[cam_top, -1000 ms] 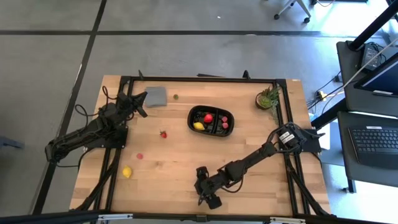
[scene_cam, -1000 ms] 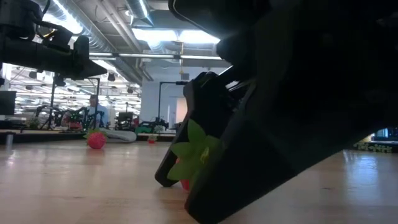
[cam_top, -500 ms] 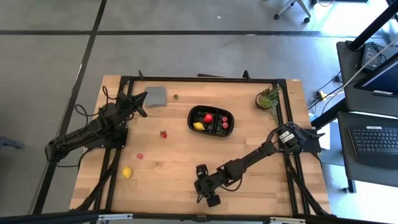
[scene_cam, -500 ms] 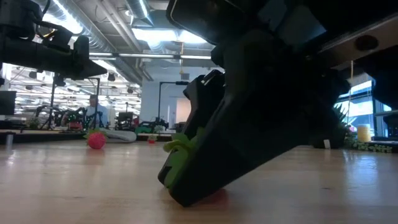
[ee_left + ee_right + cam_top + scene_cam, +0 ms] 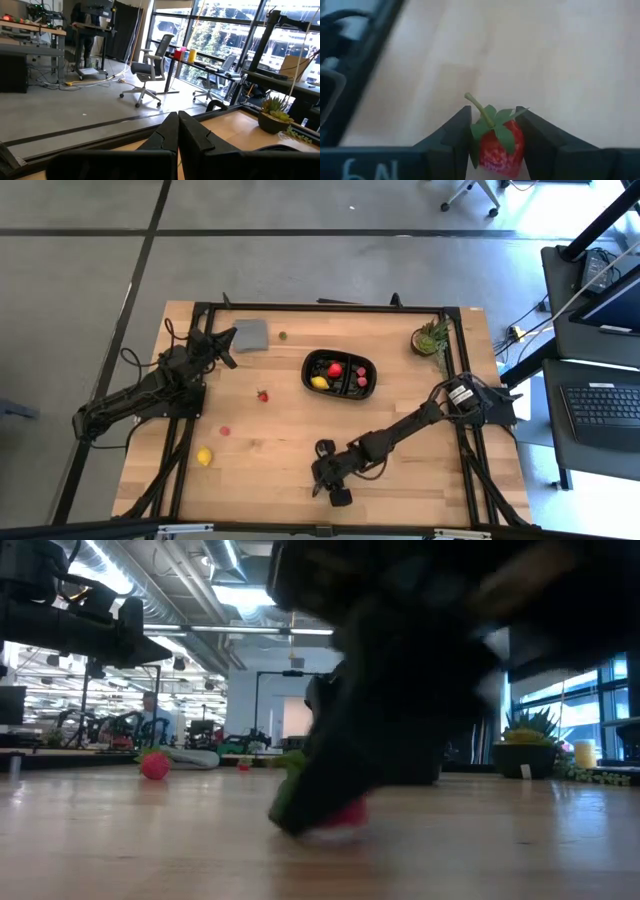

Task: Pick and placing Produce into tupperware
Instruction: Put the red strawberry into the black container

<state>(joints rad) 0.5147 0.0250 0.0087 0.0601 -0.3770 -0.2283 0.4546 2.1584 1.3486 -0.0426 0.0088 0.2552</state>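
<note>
Right gripper point(image 5: 495, 137) clamped on a red strawberry point(image 5: 501, 145), low at the table's near edge; left gripper point(image 5: 178, 131) fingers pressed together, parked by the grey piece point(image 5: 250, 334); black tray point(image 5: 340, 374) mid-table, well apart.

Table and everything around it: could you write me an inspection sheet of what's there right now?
Surface: wooden table inside a black frame.
Job's things: black tray holding a lemon, red and pink pieces; loose on the wood a strawberry, pink piece, lemon.
Clutter: grey square piece, potted plant, small dark item.
Grippers: right gripper at the near edge, shut on a held strawberry; left gripper shut, parked by the grey piece.
Cables: wires along the left arm.
Surroundings: office chairs, desks, a laptop.
</note>
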